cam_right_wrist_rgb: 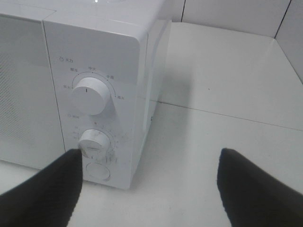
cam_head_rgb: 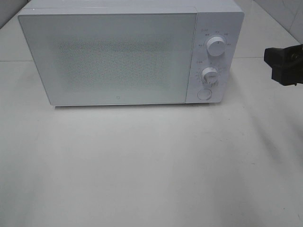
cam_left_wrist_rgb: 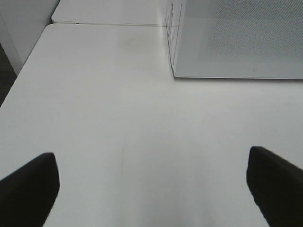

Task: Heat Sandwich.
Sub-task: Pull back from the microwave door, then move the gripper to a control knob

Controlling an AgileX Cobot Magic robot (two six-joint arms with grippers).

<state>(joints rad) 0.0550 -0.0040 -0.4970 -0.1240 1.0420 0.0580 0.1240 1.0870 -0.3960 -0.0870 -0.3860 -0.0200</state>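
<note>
microwave: white
door: pale grey, fine speckled dots
knobs: white, thin dark pointer line
button: white
table: plain off-white
left gripper: black
right gripper: black

high: microwave front | left wrist: door corner | right wrist: dials, near

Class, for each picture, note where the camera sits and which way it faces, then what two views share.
Exterior high: mounted above, looking down at the microwave on the table; the right claw shows at the right edge.
Left wrist: on the left arm, facing the microwave's lower left corner; the open left claw shows.
Right wrist: on the right arm, facing the upper knob, lower knob and round button; the open right claw shows.
Shared: exterior high and right wrist both show those controls.
</note>
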